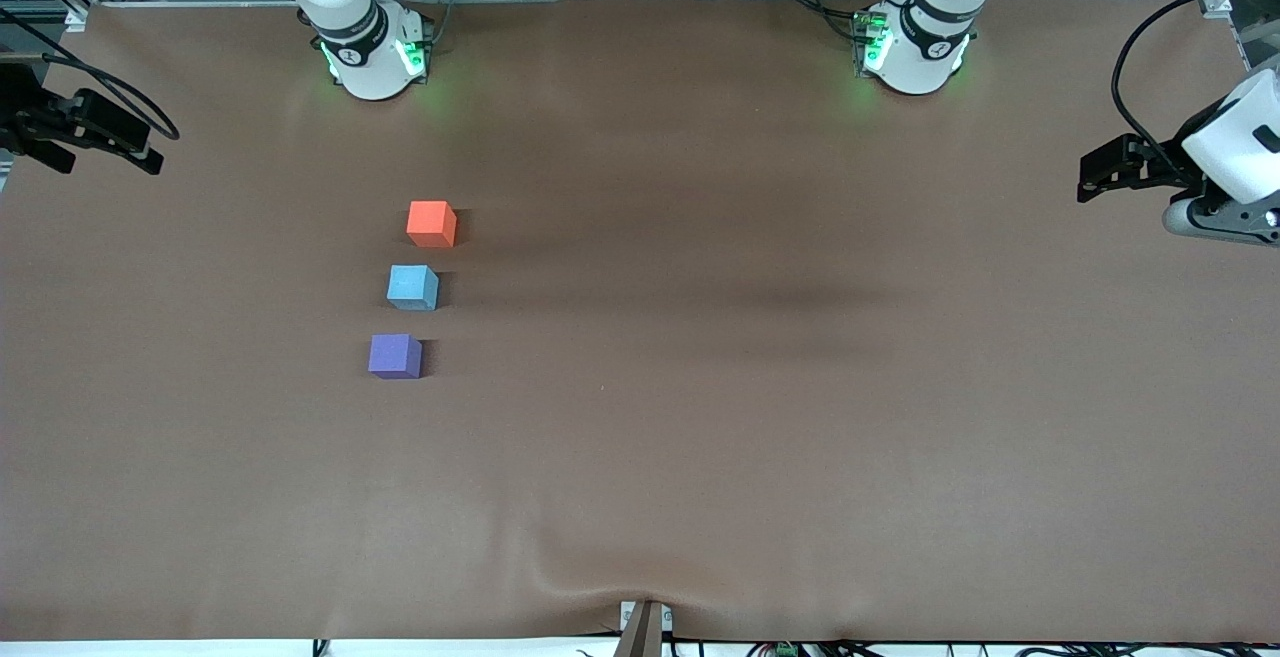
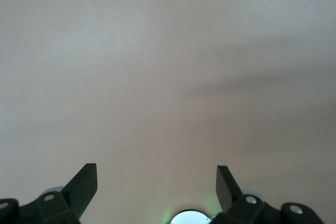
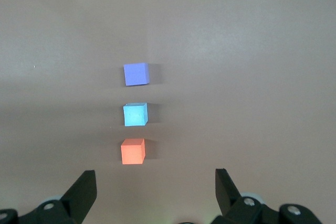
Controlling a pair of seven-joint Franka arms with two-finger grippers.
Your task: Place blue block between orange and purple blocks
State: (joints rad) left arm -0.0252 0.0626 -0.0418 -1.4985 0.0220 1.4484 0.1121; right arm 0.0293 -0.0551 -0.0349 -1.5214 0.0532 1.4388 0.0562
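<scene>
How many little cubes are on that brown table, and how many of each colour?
orange block: 1
blue block: 1
purple block: 1
Total: 3 cubes, in one row with the blue one in the middle.

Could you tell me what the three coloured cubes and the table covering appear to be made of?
The orange block, blue block and purple block look like matte foam or painted wood: flat colour, no gloss, soft edges. The brown table cover looks like paper or thin fabric; it ripples near the front edge.
</scene>
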